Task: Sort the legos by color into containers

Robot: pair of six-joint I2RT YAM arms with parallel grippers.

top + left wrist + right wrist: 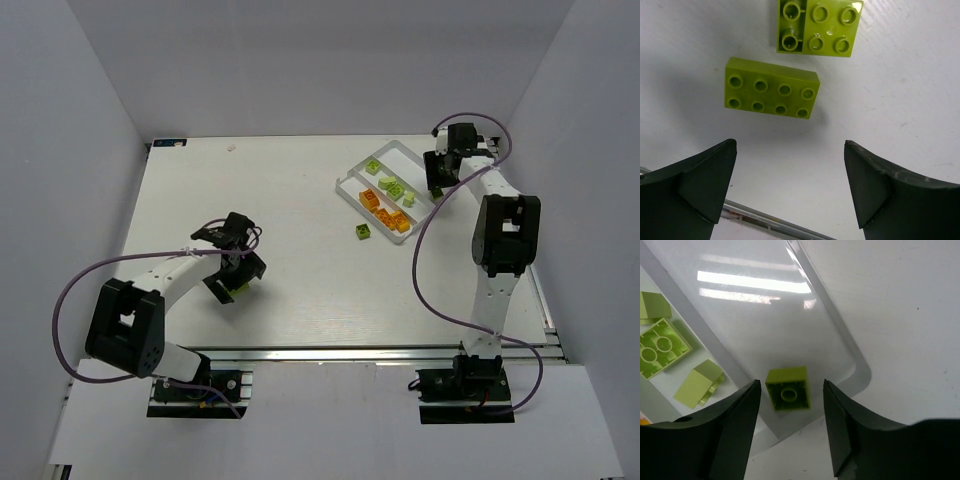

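Observation:
The white tray lies at the back right, with orange bricks in its near compartment and lime green bricks in the middle one. My right gripper is open over the tray's right end. In the right wrist view the gripper has its jaws on either side of an upturned lime green brick. That brick lies in the outer compartment, with gaps on both sides. My left gripper is open above two lime green bricks on the table, with nothing between its jaws.
One lime green brick lies loose on the table just in front of the tray. More green bricks lie in the neighbouring compartment. The table's metal front rail is close below the left gripper.

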